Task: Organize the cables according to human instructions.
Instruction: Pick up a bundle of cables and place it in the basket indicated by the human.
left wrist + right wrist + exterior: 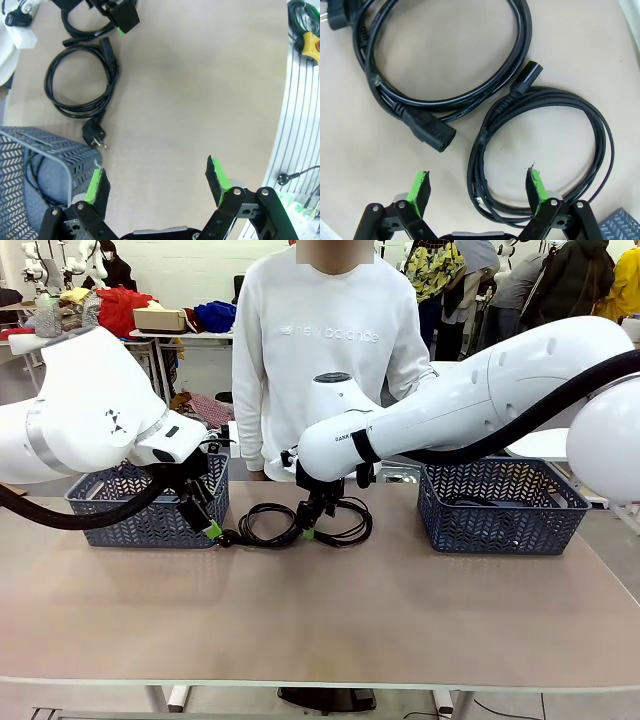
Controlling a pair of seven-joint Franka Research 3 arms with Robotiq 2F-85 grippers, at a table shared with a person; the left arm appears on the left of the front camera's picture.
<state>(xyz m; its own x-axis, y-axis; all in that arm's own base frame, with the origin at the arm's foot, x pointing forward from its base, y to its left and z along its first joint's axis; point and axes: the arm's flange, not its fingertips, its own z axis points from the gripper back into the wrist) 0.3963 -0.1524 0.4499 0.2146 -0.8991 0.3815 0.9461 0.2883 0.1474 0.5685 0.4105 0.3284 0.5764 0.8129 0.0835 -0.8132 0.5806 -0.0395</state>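
I see my left tool (156, 179) spread wide and empty over bare surface (200, 90). In the front view it hangs at centre left, just beside the near corner of the left basket (140, 515). In its wrist view a coiled power cable (115, 75) lies at upper left, its round plug near the basket's corner, and a black cord (29, 170) rests inside that basket.

My right tool (477, 184) is open too, holding nothing. Under it a thinner cord (478, 155) lies coiled at lower right, just beside the power cable. One pad is over the loop's inside, the other outside it.

The right basket (500, 525), centre right, holds a dark cord (470, 502). The person (320, 350) in a white sweatshirt stands at upper middle.
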